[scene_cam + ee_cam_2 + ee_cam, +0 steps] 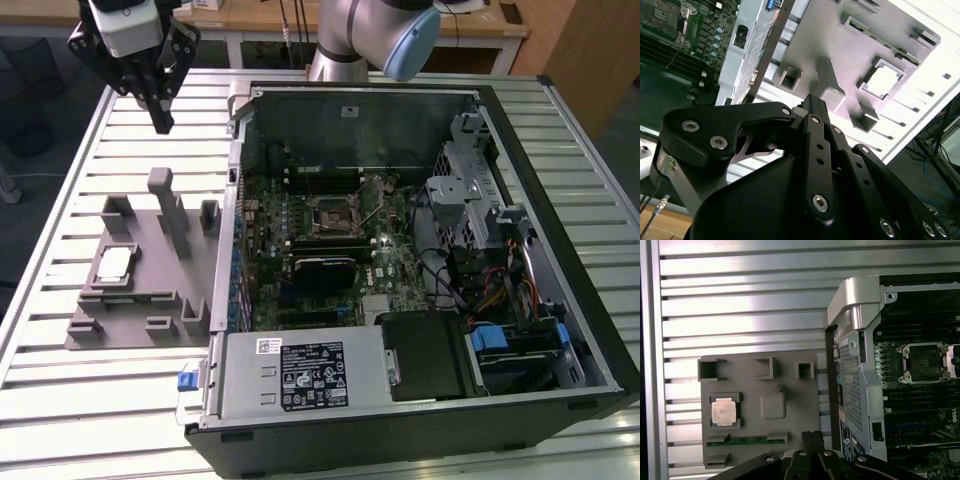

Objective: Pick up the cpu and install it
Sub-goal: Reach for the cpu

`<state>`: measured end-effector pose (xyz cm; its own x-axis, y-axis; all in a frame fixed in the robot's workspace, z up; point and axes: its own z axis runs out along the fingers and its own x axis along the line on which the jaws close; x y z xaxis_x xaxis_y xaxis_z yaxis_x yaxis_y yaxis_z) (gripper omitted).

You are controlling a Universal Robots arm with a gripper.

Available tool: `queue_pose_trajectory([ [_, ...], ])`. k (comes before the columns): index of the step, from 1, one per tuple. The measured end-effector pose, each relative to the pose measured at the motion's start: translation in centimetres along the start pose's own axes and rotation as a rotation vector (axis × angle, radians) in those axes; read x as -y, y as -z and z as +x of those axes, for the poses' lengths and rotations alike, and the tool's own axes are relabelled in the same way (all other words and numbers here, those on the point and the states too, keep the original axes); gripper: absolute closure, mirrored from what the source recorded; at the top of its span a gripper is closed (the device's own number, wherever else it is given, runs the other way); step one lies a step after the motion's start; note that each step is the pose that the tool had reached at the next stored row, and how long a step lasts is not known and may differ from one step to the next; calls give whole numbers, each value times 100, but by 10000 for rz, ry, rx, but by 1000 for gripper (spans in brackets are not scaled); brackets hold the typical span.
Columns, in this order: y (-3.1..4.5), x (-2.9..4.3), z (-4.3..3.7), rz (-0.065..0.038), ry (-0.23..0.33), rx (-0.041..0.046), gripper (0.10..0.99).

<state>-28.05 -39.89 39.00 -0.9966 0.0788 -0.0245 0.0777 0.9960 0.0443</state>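
The gripper (162, 124) hangs in the upper left of the exterior view, its jaws pressed together on nothing. The cpu (113, 263) lies in the grey tray (152, 268), middle left, beside the computer case (520, 200).

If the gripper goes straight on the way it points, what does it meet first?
Probably the grey tray, near its side toward the computer case, not the cpu; depth is unclear.
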Motion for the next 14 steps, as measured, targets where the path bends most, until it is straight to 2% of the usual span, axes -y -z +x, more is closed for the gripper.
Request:
queue_pose_trajectory([
  [14, -26, 18, 217, 0, -1, 1, 980],
])
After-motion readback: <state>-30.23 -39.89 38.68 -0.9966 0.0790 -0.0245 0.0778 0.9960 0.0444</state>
